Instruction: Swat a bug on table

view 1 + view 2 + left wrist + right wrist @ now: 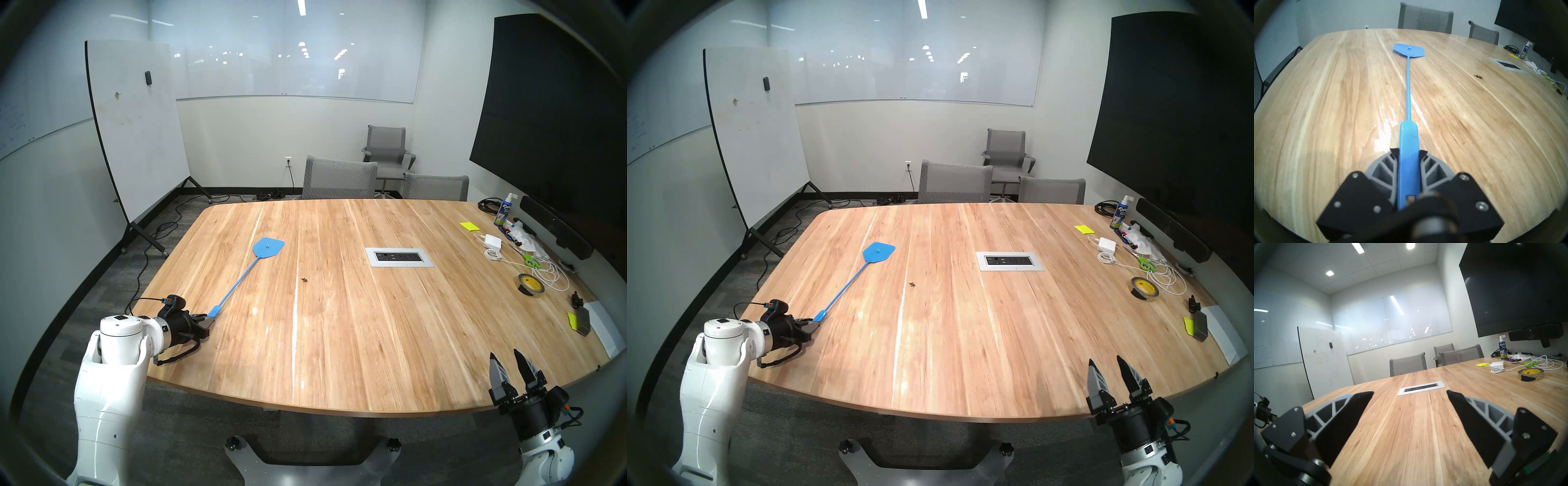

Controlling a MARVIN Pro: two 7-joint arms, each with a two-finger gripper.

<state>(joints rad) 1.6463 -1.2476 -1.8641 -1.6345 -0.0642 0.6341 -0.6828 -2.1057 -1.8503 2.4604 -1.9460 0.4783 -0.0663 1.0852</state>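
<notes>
in the head stereo left view, my left gripper (206, 320) sits at the lower left of the frame, clamped on the handle of the blue fly swatter (237, 283). the swatter's long axis runs up and to the right from the grip, and its head lies in the upper middle. the bug (304, 280) is a tiny dark speck on the table (339, 339) near frame centre, to the right of the shaft and lower in frame than the head. my right gripper (505, 365) stands at the lower right with its fingers spread and nothing between them, well apart from the bug.

the head stereo right view gives the same layout: bug (912, 284) right of the shaft, swatter head up and left of it.

in the left wrist view the swatter (1408, 95) runs straight up the middle of the frame from my closed fingers, and the bug (1478, 76) lies off to the right in the upper right area, nearer than the head. i judge the coming move needs the head swung rightward and pulled in a little.

in the right wrist view wide open fingers (1349, 414) and planks show; the bug is not visible.

the left arm is the nearer one and it holds the tool.
</notes>
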